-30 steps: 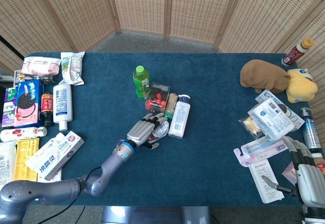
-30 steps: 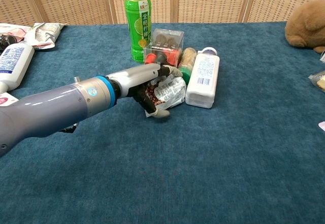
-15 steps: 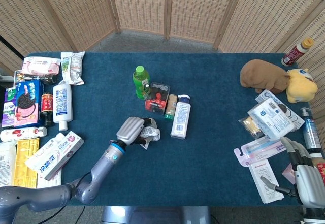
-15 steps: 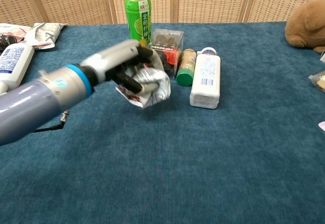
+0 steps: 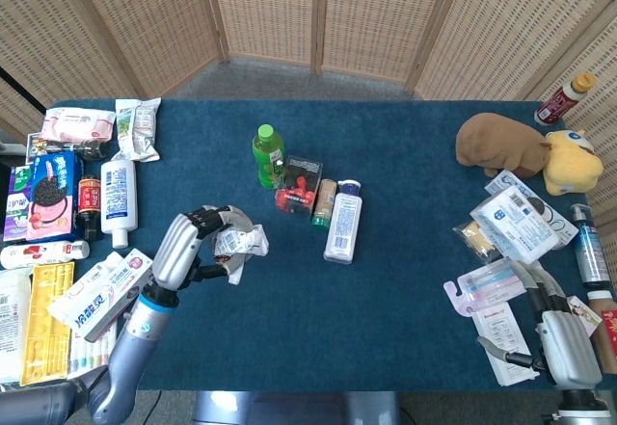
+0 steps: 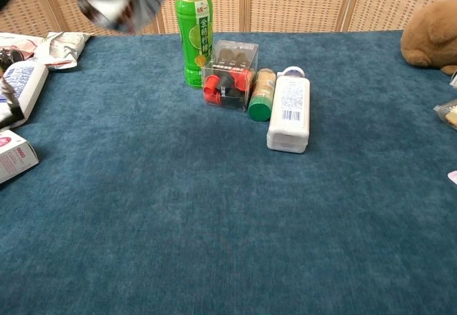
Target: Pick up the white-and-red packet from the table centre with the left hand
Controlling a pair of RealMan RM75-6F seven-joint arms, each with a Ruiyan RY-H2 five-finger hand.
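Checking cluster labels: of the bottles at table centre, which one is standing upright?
The green bottle, standing cap-up at the cluster's left end. The white bottle and the small green-capped jar beside it both lie on their sides.

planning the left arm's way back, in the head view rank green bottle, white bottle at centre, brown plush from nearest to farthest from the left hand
1. green bottle, up and right of the left hand, which holds the packet.
2. white bottle, lying at table centre, further right.
3. brown plush, far right corner.
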